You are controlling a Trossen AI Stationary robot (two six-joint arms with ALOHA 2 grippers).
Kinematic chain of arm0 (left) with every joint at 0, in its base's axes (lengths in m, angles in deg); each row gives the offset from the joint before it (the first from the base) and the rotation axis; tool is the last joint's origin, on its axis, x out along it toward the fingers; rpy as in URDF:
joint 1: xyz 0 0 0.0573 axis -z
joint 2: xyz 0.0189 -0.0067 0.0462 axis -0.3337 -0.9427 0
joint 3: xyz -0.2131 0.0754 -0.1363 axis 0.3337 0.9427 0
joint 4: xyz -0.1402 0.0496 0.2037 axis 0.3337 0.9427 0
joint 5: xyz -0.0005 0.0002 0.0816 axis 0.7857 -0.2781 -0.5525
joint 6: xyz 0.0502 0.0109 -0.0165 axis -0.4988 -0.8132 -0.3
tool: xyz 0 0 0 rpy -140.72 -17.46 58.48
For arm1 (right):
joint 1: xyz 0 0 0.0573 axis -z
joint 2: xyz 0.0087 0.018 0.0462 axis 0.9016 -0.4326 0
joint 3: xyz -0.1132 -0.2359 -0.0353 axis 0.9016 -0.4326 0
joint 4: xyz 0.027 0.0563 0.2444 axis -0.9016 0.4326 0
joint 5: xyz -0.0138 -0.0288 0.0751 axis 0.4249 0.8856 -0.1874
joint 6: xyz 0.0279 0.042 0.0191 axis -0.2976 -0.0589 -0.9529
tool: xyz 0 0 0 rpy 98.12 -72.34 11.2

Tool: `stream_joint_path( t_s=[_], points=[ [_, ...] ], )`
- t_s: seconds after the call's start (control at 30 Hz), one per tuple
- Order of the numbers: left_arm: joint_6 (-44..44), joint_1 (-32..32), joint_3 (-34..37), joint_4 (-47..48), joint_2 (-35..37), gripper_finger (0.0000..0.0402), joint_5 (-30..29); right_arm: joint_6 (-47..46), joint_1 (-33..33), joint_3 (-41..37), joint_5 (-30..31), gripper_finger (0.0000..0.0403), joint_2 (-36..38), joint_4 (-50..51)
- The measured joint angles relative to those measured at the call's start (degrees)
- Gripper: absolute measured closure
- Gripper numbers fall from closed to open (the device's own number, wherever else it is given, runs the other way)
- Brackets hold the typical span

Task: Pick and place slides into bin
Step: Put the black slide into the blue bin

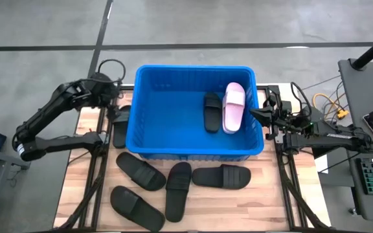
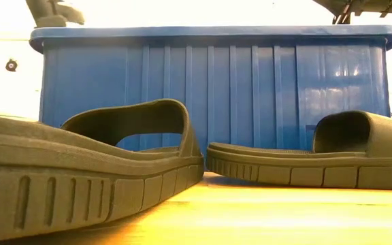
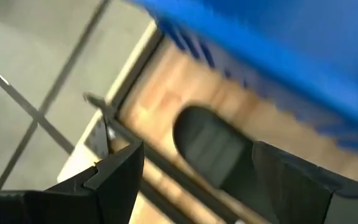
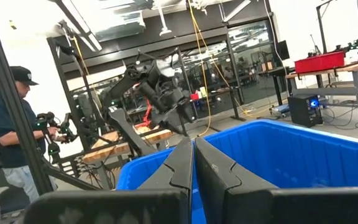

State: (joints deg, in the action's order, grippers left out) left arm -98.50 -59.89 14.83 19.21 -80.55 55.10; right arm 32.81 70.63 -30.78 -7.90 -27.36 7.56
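The blue bin [image 1: 149, 139] stands mid-table and holds one black slide [image 1: 212, 111] and two pale pink slides [image 1: 233, 107], one stacked on the other. Several black slides lie sole-down on the table in front of it, among them one at the front left [image 1: 140, 171] and one at the front right [image 1: 221, 176]. Another black slide [image 1: 120, 126] lies by the bin's left wall. My left gripper [image 1: 113, 107] hovers open above it; in the left wrist view [image 3: 197, 180] the slide [image 3: 210, 149] shows between the fingers. My right gripper [image 1: 259, 114] is shut and empty by the bin's right rim.
The bin's walls [image 2: 209, 82] rise high behind two black slides, one on the left [image 2: 80, 177] and one on the right [image 2: 318, 160]. A metal frame rail [image 3: 104, 124] runs along the table's left edge. A person [image 4: 5, 124] stands beyond the table. Cables lie at the right [image 1: 322, 103].
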Motion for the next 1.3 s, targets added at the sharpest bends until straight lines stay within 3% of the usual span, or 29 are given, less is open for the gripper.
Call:
stream_joint_path(
  t_s=[0.13, 0.33, 0.47, 0.7, 1.03, 1.2, 1.3],
  points=[
    [1.51, 0.0, 0.36, 6.11, 1.14, 0.0119, 1.02, -0.02, 0.0, 0.0, 0.54, 0.0394, 0.0, 0.0],
    [-0.26, 0.02, 1.73, 7.95, 1.98, 0.0119, 9.04, 0.42, 0.0, 0.0, 1.56, 0.0394, -0.12, 0.0],
    [-4.66, 0.04, 7.02, 7.79, 1.53, 0.0119, 9.4, 0.46, 0.0, 0.0, 1.59, 0.0394, -0.54, 0.04],
    [-4.45, 0.04, 16.74, 3.18, -0.91, 0.0119, 12.49, 0.13, 0.0, 0.0, 1.57, 0.0394, -1.21, 0.11],
    [-8.96, 0.02, 21.82, -4.75, -4.41, 0.0119, 8.42, 0.0, 0.0, 0.0, 3.32, 0.0394, -1.88, 0.11],
    [-9.55, 0.0, 23.22, -7.64, -7.69, 0.0119, -0.18, -0.01, 0.0, 0.0, 4.44, 0.0394, -1.88, 0.08],
    [-10.63, 0.0, 24.23, -9.46, -9.86, 0.0119, -0.2, -0.02, 0.0, 0.0, 4.46, 0.0394, -1.86, 0.07]
  ],
)
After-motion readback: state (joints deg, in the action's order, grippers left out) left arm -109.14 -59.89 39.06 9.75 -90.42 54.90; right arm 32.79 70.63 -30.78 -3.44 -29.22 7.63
